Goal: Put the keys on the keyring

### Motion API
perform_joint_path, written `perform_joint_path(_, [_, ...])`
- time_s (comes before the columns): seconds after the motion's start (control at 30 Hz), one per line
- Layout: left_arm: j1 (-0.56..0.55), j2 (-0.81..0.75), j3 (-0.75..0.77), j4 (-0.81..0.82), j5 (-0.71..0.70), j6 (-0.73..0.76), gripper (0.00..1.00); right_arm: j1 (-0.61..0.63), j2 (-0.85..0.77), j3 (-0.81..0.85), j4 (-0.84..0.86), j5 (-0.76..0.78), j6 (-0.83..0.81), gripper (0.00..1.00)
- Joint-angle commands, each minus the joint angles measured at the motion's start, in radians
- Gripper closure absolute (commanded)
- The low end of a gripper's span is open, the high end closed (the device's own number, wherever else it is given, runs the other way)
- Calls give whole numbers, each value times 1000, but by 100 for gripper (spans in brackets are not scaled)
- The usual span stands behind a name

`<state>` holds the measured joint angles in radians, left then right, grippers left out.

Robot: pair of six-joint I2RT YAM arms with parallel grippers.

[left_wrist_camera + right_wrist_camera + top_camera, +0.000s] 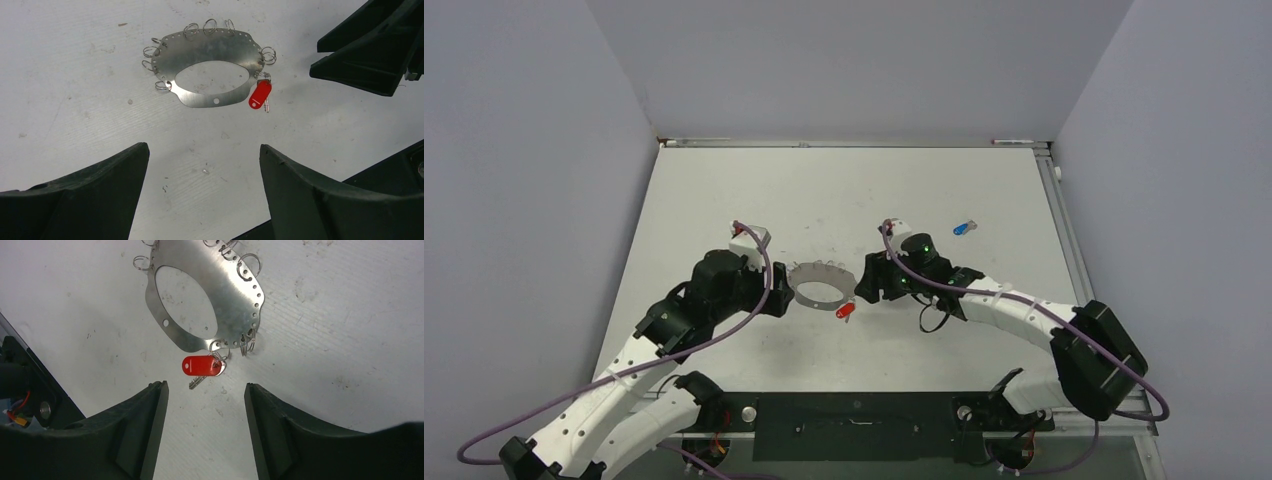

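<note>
Reach with the right end effector (205, 387), nearer than the left end effector (204, 150), both gaping empty, for the tiny blue-headed key (964, 228) loose on the white bench (844, 190) back-right of it, long axis seemingly sideways, far from the silvery metal hoop keyring (215, 47).

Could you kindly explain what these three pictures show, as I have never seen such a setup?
Two robot arms, the left arm and right arm, are bolted to a table, each ending in a two-finger gripper. The top picture looks down from above and behind them; the other two come from wrist cameras, so the dark shapes at the bottom are that arm's own fingers. Between the arms lies the keyring, a flat metal hoop with wire loops. The red key seems hooked on a loop at its rim; the blue key lies apart, farther back on the right. The left gripper and right gripper are open, holding nothing.
</note>
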<state>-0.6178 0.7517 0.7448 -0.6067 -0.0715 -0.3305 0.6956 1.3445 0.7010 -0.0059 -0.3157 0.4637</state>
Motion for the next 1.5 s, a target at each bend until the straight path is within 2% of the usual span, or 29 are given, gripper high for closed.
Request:
perform_joint_path(0.0, [8,7,26,16,-11,11,22,11,64,60,96,-36,1,42])
perform_joint_path(0.4, [18,34,31,15,-5,15,23,18,246,166,117,-84,-17,46])
perform_joint_path(0.77, [27,37,31,16,1,15,23,19,364,252,72,-31,-59,47])
perform_joint_path(1.33, [35,44,31,17,8,15,23,21,392,260,30,0,-79,48])
perform_joint_path(1.47, [38,44,33,17,10,16,23,26,378,256,19,1,-82,51])
